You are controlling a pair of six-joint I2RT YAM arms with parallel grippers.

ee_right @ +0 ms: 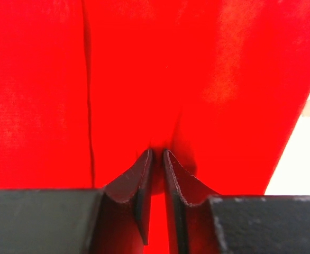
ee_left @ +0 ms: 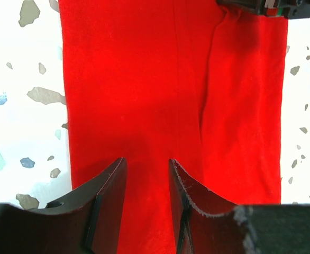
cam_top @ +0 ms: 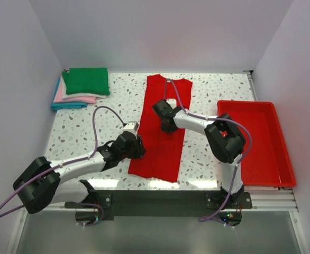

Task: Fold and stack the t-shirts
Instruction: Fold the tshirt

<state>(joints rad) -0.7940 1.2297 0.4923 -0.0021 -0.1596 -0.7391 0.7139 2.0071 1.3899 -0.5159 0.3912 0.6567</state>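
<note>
A bright red t-shirt [cam_top: 163,145] lies in the middle of the table, folded into a long narrow strip running front to back. My left gripper [cam_top: 139,147] is at its lower left edge; in the left wrist view it [ee_left: 147,161] is open just above the red cloth [ee_left: 144,79], with nothing between the fingers. My right gripper [cam_top: 167,126] is down on the middle of the shirt; in the right wrist view it [ee_right: 157,151] is shut on a small pinch of puckered red cloth [ee_right: 197,79]. Folded shirts are stacked at the back left, green [cam_top: 86,80] on top, over pink [cam_top: 75,98] and blue [cam_top: 67,106].
A rigid red plastic tray [cam_top: 282,153] stands at the right side of the table. White walls close in the back and both sides. Part of the right gripper shows at the top right of the left wrist view [ee_left: 261,6].
</note>
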